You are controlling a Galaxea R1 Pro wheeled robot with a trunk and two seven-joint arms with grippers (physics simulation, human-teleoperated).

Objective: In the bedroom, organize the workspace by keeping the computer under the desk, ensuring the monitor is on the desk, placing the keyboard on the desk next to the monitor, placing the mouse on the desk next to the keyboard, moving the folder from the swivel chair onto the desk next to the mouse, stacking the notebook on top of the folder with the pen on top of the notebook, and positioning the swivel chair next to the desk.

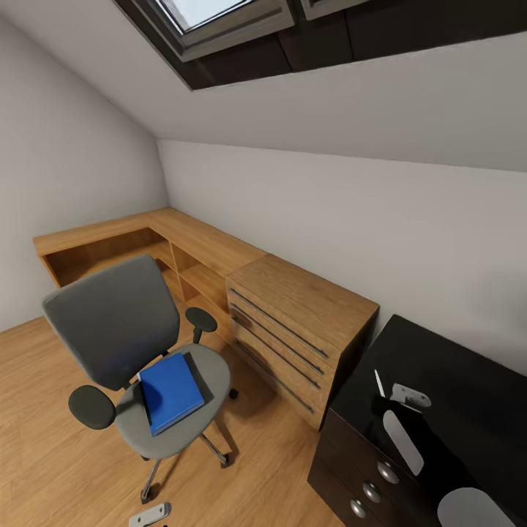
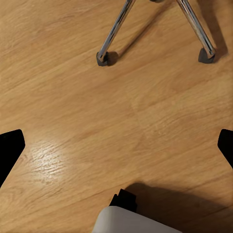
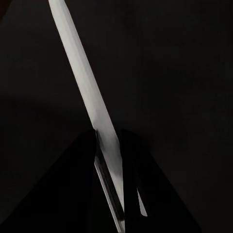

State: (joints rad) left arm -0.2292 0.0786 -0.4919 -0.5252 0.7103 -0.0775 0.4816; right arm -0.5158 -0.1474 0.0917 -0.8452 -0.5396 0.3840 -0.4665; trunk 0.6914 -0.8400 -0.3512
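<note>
The grey swivel chair (image 1: 121,322) stands on the wood floor at the left, with the blue folder (image 1: 170,391) lying flat on its seat. At the lower right is the glossy black desk (image 1: 468,366). My right gripper (image 1: 401,394) hovers over its near corner, shut on the thin white pen (image 1: 378,382). In the right wrist view the pen (image 3: 82,73) juts out from between the dark fingers (image 3: 73,184) against the black desk top (image 3: 184,73). My left gripper (image 2: 116,150) hangs open over bare floor near the chair's chrome legs (image 2: 114,34). Computer, monitor, keyboard, mouse and notebook are out of view.
Low light-wood cabinets (image 1: 293,322) with drawers and open shelves run along the back wall into the left corner, between chair and desk. The desk's dark drawer front (image 1: 366,483) has round knobs. A sloped ceiling with a skylight (image 1: 212,22) hangs overhead.
</note>
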